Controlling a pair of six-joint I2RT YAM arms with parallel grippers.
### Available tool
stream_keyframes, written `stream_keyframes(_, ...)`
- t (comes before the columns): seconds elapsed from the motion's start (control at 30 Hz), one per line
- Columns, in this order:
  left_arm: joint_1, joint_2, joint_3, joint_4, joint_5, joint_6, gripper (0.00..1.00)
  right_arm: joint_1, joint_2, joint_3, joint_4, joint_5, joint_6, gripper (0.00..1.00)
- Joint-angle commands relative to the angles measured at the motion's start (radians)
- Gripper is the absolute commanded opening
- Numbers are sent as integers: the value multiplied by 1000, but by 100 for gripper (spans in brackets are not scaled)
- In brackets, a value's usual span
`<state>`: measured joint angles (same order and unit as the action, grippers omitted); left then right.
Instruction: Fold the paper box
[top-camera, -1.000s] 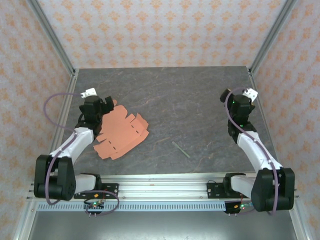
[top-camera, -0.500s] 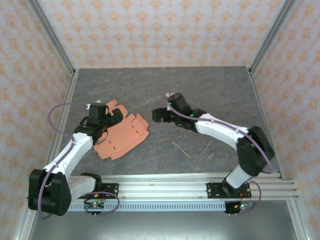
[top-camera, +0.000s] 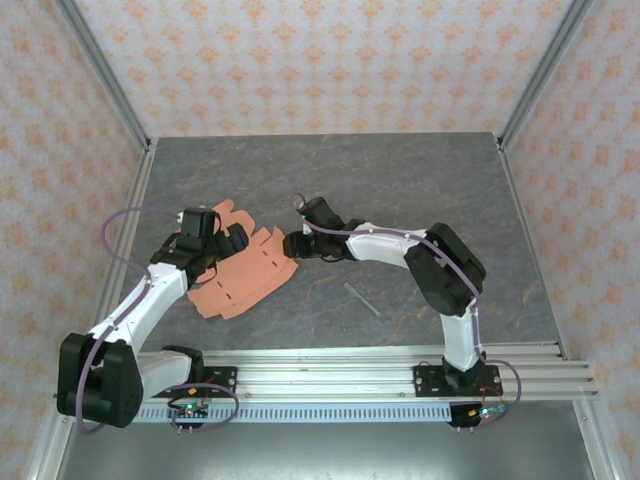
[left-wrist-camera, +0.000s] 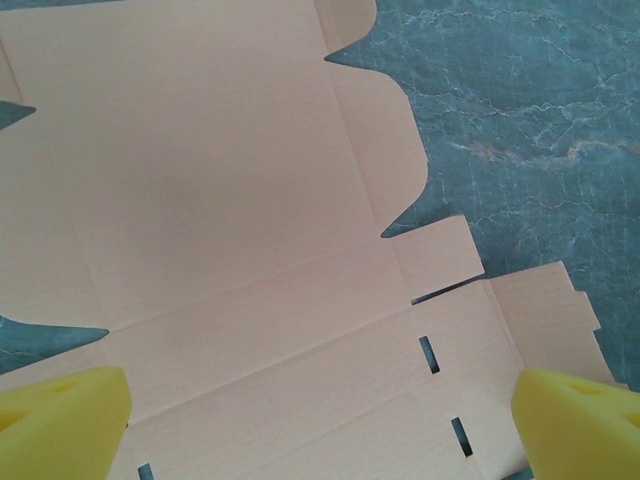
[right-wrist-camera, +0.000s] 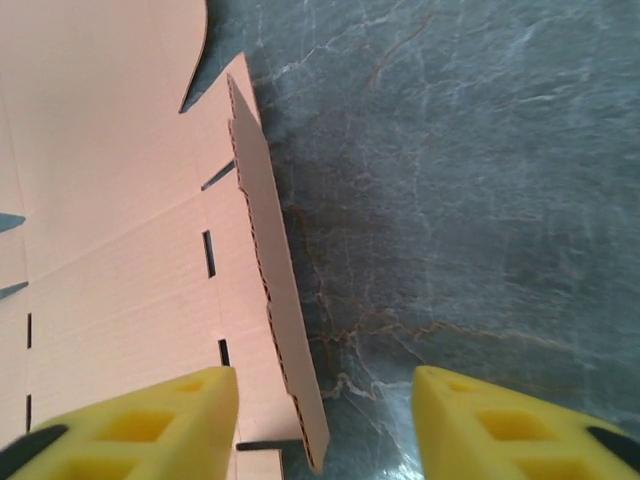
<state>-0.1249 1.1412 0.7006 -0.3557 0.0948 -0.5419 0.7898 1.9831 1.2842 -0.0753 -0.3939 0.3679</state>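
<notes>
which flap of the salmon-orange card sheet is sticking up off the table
The narrow notched flap on the flat salmon-orange card sheet's edge, standing between the yellow fingers of the right gripper; the other flaps look flat.

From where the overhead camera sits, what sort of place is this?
Probably a robot test cell: patterned backdrop walls on an aluminium frame enclose a dark table, with a left arm and right arm bolted to a rail.
</notes>
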Motion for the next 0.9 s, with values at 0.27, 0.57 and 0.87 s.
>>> stream_keyframes(0.27, -8, -48, 43, -51, 3, 2, 98, 8, 82, 113, 33, -26, -29, 22)
stream_keyframes(0.57, -10, -147, 89, -7, 83, 43, 94, -72, -56, 123, -70, -84, -244, 1)
stream_keyframes(0.87, -9, -246, 201, 158, 199, 156, 90, -190, -297, 241, -371, -245, -560, 0)
